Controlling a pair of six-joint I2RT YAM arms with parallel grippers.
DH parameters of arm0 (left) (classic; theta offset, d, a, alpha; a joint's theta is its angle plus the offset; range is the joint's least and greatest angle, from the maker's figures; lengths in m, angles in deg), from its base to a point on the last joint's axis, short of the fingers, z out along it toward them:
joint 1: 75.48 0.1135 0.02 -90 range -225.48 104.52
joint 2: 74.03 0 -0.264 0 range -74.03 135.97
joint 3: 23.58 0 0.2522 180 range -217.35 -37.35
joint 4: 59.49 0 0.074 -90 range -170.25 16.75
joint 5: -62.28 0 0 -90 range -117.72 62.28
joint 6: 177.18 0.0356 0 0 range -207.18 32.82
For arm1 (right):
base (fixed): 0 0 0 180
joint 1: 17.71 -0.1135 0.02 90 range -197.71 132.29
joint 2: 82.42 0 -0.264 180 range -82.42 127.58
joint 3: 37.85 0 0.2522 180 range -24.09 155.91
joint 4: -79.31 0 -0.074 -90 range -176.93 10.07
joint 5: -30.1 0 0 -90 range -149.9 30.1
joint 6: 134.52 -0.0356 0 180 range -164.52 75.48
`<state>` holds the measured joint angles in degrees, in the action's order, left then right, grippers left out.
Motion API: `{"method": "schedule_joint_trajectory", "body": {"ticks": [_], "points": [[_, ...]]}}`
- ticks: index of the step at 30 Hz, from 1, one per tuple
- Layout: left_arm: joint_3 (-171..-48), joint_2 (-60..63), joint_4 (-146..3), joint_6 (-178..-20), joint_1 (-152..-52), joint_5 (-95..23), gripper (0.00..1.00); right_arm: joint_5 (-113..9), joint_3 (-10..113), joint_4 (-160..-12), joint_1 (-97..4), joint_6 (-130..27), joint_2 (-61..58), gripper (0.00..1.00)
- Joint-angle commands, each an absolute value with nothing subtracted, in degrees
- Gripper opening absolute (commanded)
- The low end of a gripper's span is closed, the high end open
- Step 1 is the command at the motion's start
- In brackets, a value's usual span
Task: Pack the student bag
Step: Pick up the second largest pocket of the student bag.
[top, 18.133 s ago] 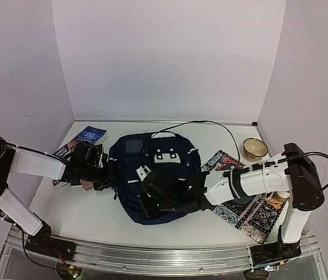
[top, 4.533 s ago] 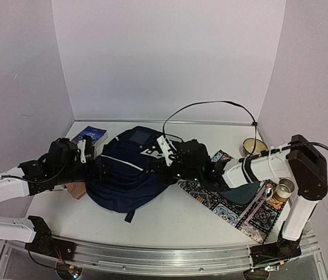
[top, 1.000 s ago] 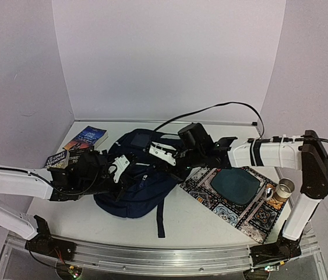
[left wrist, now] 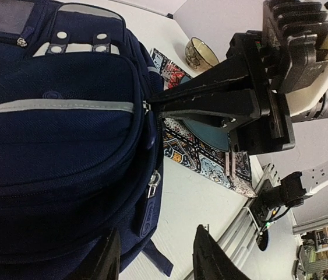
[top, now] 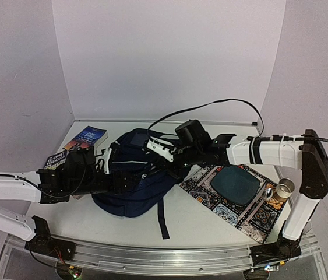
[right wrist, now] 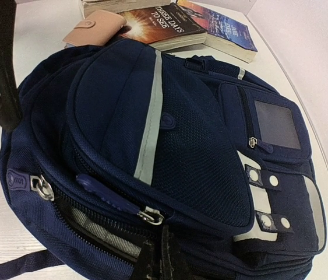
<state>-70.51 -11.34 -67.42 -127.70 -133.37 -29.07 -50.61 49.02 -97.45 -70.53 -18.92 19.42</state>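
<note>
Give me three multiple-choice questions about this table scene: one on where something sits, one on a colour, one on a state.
1. The dark teal rounded dish lies: A) on the patterned rectangular mat B) on a chair C) on the floor.
2. The stripe across the dark navy fabric backpack is: A) red B) silver-grey C) yellow.
3. The left gripper is: A) open and empty B) shut on a pen C) shut on a spoon.

Answers: 1 A, the mat's pattern shows all around the dish. 2 B, the right wrist view shows it pale grey. 3 A, its fingers stand apart with nothing between.
</note>
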Motion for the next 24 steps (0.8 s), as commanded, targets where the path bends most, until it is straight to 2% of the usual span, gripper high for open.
{"method": "schedule_joint_trajectory", "body": {"ticks": [1, 16, 24], "points": [[-71.52, -10.05, -65.94, -133.18, -133.79, -32.02, 0.39, -50.97, 52.56, -101.69, -70.69, -21.51, 18.62, 0.0], [-76.97, -0.38, -64.7, -132.35, -133.84, -29.1, 0.39, -48.18, 52.04, -102.39, -70.68, -23.35, 18.05, 0.0], [-79.31, 2.31, -62.98, -134.09, -133.84, -29.93, 0.31, -47.36, 51.34, -103.24, -70.69, -24.64, 17.55, 0.0]]}}
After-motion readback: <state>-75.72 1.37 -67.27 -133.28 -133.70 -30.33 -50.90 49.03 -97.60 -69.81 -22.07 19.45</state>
